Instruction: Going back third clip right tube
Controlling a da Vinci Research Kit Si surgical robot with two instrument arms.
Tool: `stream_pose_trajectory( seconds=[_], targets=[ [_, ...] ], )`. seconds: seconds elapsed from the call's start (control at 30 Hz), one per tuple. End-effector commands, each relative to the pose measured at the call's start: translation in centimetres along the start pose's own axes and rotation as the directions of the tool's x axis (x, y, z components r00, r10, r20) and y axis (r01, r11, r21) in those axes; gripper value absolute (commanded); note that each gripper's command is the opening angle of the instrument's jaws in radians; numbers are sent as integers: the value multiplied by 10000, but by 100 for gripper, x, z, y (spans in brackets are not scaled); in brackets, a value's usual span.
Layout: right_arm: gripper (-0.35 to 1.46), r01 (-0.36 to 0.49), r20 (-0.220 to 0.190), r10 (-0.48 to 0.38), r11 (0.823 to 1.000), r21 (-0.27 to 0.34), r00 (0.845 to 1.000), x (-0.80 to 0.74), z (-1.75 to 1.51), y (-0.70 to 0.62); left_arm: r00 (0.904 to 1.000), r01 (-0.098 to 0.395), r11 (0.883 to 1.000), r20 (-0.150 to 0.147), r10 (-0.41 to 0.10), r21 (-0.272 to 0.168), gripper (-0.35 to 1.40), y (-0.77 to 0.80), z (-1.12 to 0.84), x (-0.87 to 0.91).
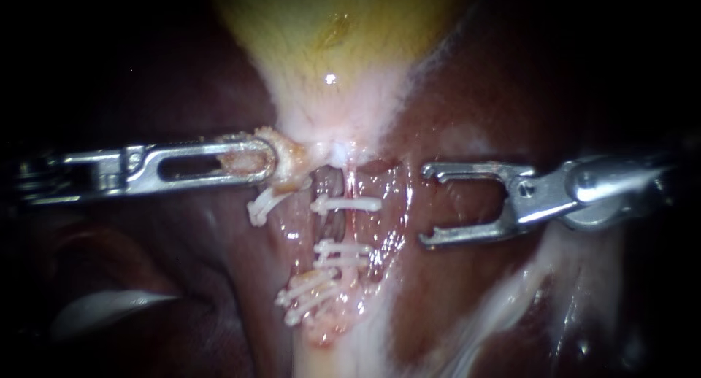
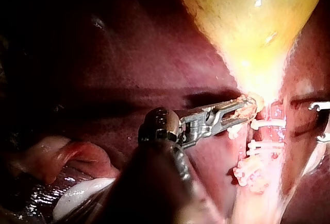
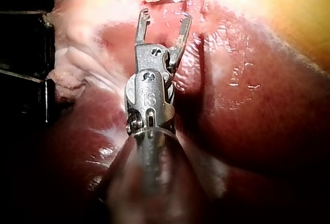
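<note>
White clips (image 1: pixel 343 252) lay crosswise on right tube (image 1: pixel 345 228), just ahead of right instrument (image 1: pixel 427 204), its jaws spread and empty. Left instrument (image 1: pixel 272 160) pinched tissue (image 1: pixel 292 155) below gallbladder (image 1: pixel 328 28). Likely retreat: rightward along shaft.

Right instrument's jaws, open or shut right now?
Open. The right instrument holds its jaws wide apart, short of the clips, only liver showing through the gap.

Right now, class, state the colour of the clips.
The clips are white, best seen in the endoscope view.
</note>
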Motion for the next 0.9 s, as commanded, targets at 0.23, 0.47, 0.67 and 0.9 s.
stream_pose_trajectory(
  seconds=[0.23, 0.47, 0.67, 0.9],
  targets=[
    [50, 26, -34, -25, 9999, 105, 10000, 6, -7, -4, 10000, -1, 10000, 17, 1, -21, -35, 2, 2, -1],
    [50, 31, -75, -30, 9999, 121, 10000, 6, -7, -4, 10000, -51, 10000, -2, 51, -59, -35, 15, 14, 3],
    [50, 36, -88, -35, 9999, 146, 10000, 6, -6, -5, 9999, -127, 9999, -44, 126, -101, -35, 34, 32, 9],
    [50, 35, -89, -33, 9999, 142, 10000, 7, -5, -6, 9998, -193, 9995, -82, 192, -234, -35, 47, 57, 17]
  ],
)
